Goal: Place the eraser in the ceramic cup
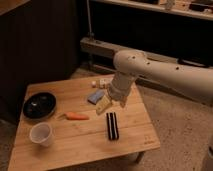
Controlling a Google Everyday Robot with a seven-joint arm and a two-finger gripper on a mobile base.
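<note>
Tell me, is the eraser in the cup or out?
Out. The eraser lies flat on the table, apart from the cup; the open gripper hovers near the eraser.

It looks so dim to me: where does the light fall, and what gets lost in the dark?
Camera view: warm light falls on the wooden table, the white ceramic cup and the pale arm, whose gripper hangs above the table beside the blue pad; the wall behind is nearly black; the black bowl and eraser read as dark shapes.
</note>
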